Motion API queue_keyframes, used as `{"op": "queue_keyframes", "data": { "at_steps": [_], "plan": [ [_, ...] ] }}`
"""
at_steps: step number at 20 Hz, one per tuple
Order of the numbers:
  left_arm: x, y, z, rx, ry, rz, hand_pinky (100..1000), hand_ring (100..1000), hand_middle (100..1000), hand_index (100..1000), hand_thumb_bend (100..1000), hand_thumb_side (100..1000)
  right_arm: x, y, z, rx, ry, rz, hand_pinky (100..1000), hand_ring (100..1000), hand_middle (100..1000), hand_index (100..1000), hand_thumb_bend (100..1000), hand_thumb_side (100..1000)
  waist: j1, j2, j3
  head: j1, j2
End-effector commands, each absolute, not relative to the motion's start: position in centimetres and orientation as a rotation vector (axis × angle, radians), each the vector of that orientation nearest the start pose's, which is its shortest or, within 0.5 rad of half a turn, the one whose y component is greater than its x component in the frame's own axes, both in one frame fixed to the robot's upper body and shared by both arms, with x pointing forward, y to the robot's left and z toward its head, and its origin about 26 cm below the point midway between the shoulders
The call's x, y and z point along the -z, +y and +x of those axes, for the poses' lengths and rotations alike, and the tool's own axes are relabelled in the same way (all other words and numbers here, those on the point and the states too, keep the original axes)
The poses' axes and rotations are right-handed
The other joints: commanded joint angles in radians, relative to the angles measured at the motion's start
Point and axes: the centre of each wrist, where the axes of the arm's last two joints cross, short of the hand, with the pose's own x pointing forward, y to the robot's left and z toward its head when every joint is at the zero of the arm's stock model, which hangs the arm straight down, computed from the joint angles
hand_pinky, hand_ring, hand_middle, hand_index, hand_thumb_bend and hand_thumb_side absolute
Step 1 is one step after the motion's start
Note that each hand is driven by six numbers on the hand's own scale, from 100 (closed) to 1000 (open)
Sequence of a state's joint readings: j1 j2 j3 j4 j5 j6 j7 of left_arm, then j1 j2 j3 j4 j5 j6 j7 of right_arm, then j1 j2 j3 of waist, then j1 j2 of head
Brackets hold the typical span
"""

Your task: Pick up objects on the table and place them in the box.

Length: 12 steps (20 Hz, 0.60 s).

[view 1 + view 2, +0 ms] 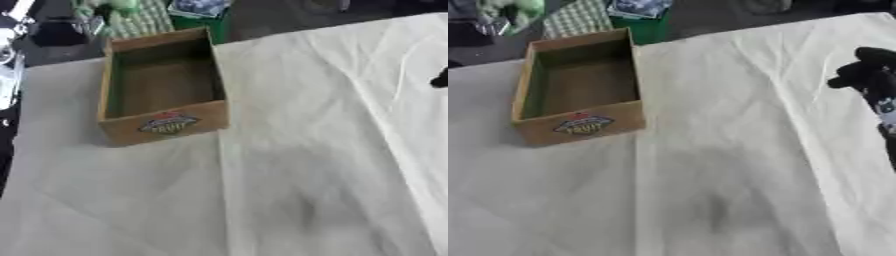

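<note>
Beyond the table's far edge lie a checked cloth point(144, 20) and a green container point(645, 27); nothing stands between box and hand. Open and upright, the box point(163, 87) sits on the white cloth point(306, 150) at far left. At the right edge, the right hand point(868, 75) shows well apart from it; its fingers are open.

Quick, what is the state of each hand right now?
Left hand: visible at the upper left.
Right hand: at the right edge over the white cloth; open.
</note>
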<state>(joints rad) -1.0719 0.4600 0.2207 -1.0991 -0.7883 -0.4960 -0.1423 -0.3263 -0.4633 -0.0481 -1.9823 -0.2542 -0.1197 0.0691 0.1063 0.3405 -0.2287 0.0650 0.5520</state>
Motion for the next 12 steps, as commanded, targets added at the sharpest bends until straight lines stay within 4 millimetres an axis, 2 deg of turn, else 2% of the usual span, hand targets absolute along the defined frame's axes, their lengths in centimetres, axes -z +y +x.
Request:
{"op": "queue_keyframes", "data": {
  "at_steps": [1,5,8,12],
  "plan": [
    [-33.5,32.2,46.0,-1.360,2.935,-1.471,511,515,417,543,100,349,-23.3,-28.8,30.0,-0.460,-2.413,0.040,910,700,664,831,100,543,-0.002,-0.016,-0.011,0.014,-0.016],
    [-32.7,31.8,46.7,-1.421,2.890,-1.495,518,525,428,558,100,360,-23.5,-28.5,30.1,-0.464,-2.417,0.059,910,701,664,831,100,541,0.001,-0.015,-0.032,0.028,-0.021],
    [-32.2,31.6,47.1,-1.533,2.820,-1.503,519,540,442,587,100,389,-23.4,-28.5,30.1,-0.464,-2.414,0.067,910,701,664,831,100,540,0.003,-0.016,-0.040,0.029,-0.020],
    [-31.9,31.6,47.4,-1.738,2.707,-1.551,516,540,442,647,100,478,-23.3,-28.4,30.1,-0.463,-2.410,0.074,910,702,664,831,100,538,0.004,-0.020,-0.047,0.031,-0.019]
  ]
}}
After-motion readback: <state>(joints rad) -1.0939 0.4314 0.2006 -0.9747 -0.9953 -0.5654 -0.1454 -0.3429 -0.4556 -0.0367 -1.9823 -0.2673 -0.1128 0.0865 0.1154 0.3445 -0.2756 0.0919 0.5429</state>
